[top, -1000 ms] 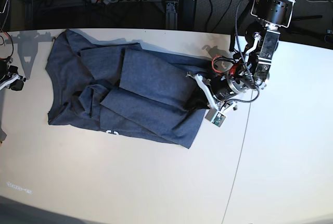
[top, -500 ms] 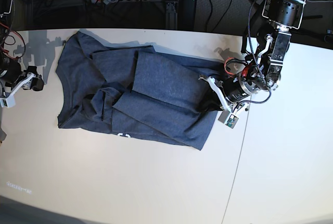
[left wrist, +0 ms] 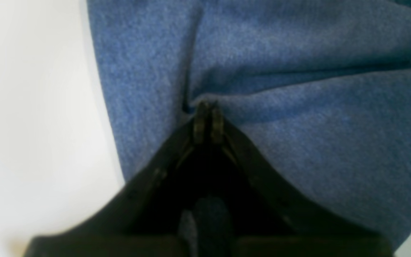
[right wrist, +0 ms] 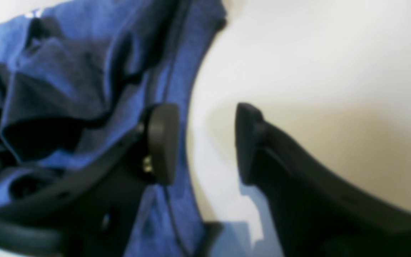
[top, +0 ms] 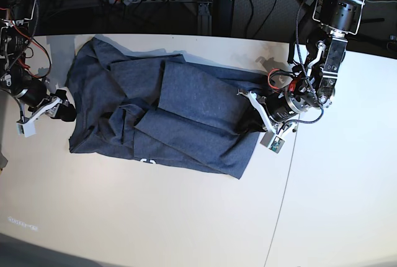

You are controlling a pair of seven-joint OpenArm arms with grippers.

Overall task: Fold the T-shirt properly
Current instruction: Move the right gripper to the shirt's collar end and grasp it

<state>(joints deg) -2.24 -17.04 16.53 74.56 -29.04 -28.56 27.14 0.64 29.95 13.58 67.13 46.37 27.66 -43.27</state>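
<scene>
Fingers of the left gripper are pressed together, and we find a pinch of the T-shirt caught at their tips. We note the right gripper standing apart-jawed, one finger over the shirt's edge, one over bare table, holding nothing. We record the shirt lying rumpled, partly folded, across the table's far half.

The left gripper has its dark jaws pressed together on a pinched ridge of the blue-grey T-shirt, creases fanning out from the pinch, with bare white bench alongside the cloth's edge.
</scene>
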